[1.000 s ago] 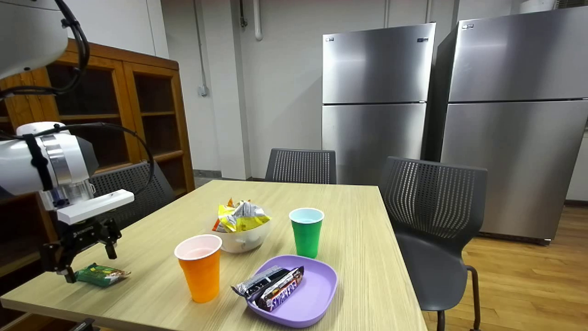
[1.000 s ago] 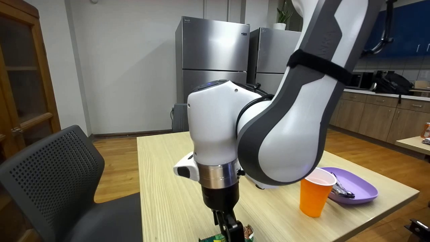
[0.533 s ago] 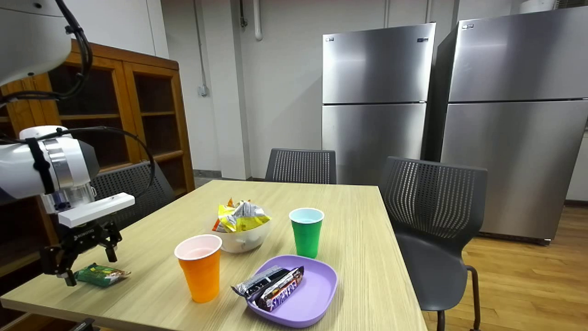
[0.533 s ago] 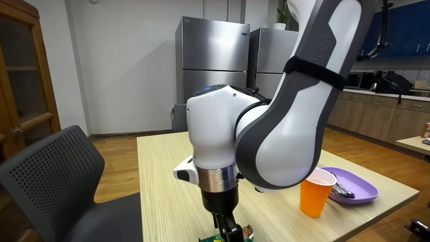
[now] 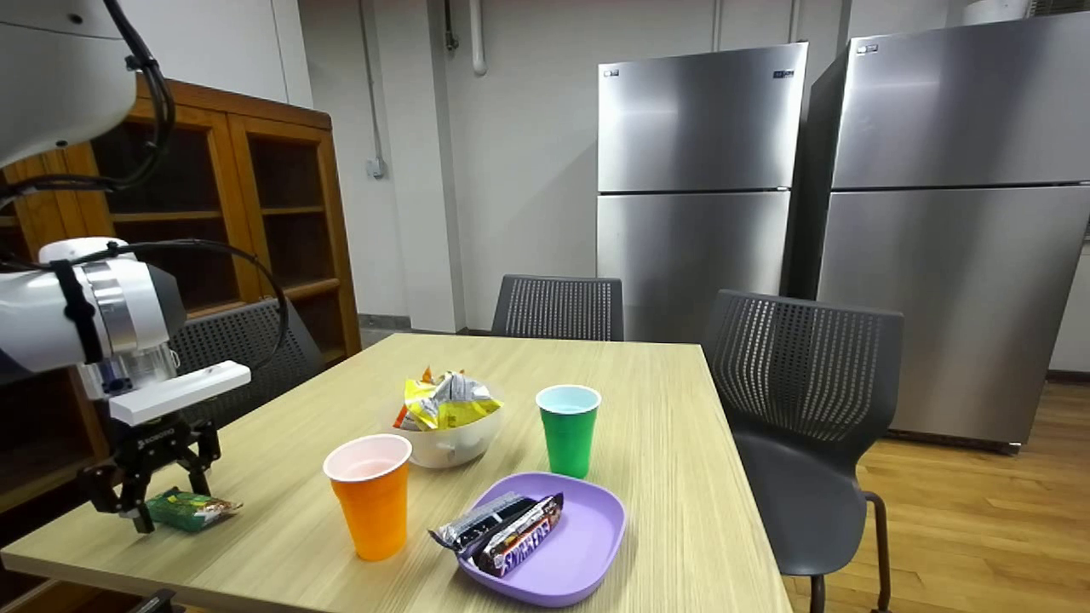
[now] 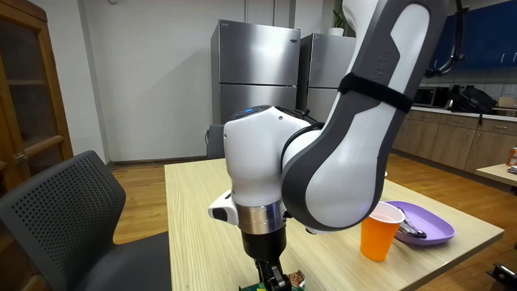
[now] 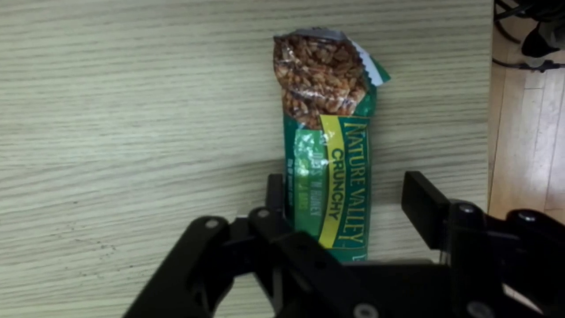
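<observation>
Wrist view: above the table, the gripper hides the lower end of the granola bar lying there, jaws spread astride it, contact at frame-left unclear. In an exterior view the bottom edge crops its wrapper. The long axis runs up the wrist picture, oat-patterned end topmost; lettering reads only below that end.

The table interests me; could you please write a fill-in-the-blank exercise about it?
On the wrapper between the open jaws, the yellow stripe reads ____.
One cup is green; the colour of the other cup is ____.
The yellow packet sits in a white ____.
The Snickers bar lies on a plate coloured ____.

Missing words: Crunchy; orange; bowl; purple.
</observation>
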`<action>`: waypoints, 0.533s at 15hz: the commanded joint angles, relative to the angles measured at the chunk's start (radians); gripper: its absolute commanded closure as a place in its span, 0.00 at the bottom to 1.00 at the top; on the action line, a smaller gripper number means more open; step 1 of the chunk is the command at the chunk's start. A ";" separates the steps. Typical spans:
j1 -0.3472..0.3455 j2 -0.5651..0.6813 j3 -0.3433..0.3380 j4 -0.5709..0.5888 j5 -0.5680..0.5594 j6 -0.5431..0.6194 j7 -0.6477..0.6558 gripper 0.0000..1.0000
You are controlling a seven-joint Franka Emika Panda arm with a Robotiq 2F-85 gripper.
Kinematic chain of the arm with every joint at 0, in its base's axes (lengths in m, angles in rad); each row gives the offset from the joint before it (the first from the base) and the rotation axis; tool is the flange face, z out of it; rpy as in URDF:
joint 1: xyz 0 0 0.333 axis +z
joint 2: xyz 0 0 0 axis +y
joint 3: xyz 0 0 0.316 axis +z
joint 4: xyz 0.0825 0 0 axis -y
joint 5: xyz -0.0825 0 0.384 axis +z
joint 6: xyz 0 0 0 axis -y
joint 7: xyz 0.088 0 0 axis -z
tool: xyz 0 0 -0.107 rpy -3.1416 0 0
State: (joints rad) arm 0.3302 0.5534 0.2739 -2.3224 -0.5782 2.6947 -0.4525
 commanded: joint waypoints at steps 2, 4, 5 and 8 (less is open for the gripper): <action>0.011 0.008 -0.010 0.019 -0.018 -0.002 -0.016 0.65; 0.011 0.007 -0.011 0.019 -0.019 -0.002 -0.017 0.82; 0.011 0.005 -0.013 0.019 -0.018 -0.002 -0.012 0.88; 0.012 -0.025 -0.014 0.003 -0.025 0.005 -0.006 0.88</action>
State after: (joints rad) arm 0.3302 0.5547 0.2722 -2.3177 -0.5784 2.6947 -0.4553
